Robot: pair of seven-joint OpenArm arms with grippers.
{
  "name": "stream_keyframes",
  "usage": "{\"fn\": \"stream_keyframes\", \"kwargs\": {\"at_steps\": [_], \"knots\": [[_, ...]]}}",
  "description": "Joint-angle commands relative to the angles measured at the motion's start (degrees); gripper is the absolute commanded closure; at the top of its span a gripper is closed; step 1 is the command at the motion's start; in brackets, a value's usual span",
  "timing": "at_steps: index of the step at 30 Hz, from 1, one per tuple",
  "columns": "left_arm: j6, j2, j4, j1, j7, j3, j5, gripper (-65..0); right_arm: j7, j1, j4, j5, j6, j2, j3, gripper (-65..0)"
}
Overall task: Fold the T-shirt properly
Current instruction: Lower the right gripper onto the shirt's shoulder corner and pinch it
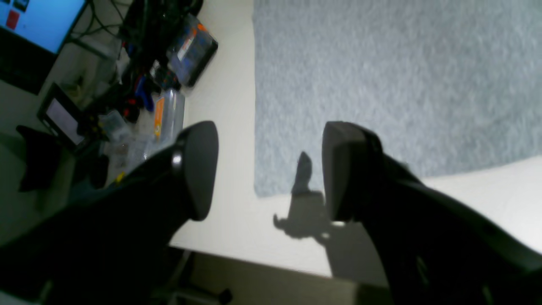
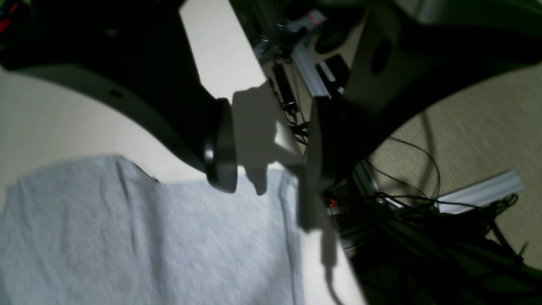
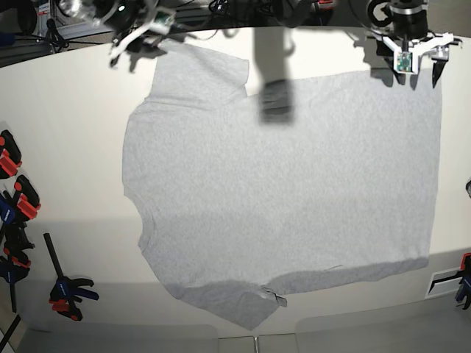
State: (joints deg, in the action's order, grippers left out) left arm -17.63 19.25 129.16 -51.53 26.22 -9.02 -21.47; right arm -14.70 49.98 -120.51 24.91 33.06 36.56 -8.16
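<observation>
The light grey T-shirt (image 3: 287, 191) lies spread flat, plain side up, on the cream table (image 3: 66, 132), with one sleeve at the far left and one at the near side. My left gripper (image 3: 421, 70) hovers open over the shirt's far right corner. In the left wrist view that gripper (image 1: 271, 173) has wide-apart fingers (image 1: 199, 169) framing the hem corner of the T-shirt (image 1: 381, 84). My right gripper (image 3: 132, 50) hangs open by the far left sleeve. In the right wrist view it (image 2: 269, 163) stands above the edge of the T-shirt (image 2: 148, 237), holding nothing.
Several orange-and-black clamps (image 3: 18, 198) line the table's left edge. Boxes and cables (image 1: 169, 63) and a lit monitor (image 1: 38, 21) sit beyond the table edge. Cables and aluminium rails (image 2: 423, 203) lie on the floor. A dark shadow (image 3: 276, 99) falls on the shirt's far middle.
</observation>
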Motion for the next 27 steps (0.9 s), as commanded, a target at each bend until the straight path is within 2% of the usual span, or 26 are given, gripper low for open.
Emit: {"fn": "stream_keyframes", "kwargs": {"at_steps": [1, 4, 7, 12, 15, 20, 27], "knots": [[-1.05, 0.46, 1.01, -0.48, -0.92, -0.35, -0.98, -36.1, -0.33, 0.15, -1.01, 0.87, -1.66, 0.55, -1.16, -26.1], [-1.07, 0.46, 1.01, -0.50, -0.94, -0.35, -1.01, -36.1, -3.65, -0.17, -0.98, 5.25, -7.08, 0.44, -4.81, -26.1], [-1.07, 0.46, 1.01, -0.50, -0.92, -0.35, -0.98, -36.1, -5.27, -1.46, -0.98, 6.45, -10.12, 0.42, -6.78, -26.1], [-1.07, 0.46, 1.01, -0.50, -0.92, -0.35, -0.98, -36.1, -5.18, -5.03, -0.70, 5.60, -9.99, 0.39, -8.13, -26.1], [-1.07, 0.46, 1.01, -0.50, -0.87, -0.35, -0.98, -36.1, -5.20, -7.15, 0.37, 1.77, -9.81, -0.02, -8.20, -26.1], [-1.07, 0.46, 1.01, -0.52, -0.85, -0.35, -0.98, -36.1, -3.87, -7.58, 1.92, 1.25, -5.46, -1.55, -9.27, -26.1], [-1.07, 0.46, 1.01, -0.52, -0.66, -0.35, -0.98, -36.1, -2.49, -10.43, 6.49, 1.29, -5.46, -1.66, -12.28, -26.1]]}}
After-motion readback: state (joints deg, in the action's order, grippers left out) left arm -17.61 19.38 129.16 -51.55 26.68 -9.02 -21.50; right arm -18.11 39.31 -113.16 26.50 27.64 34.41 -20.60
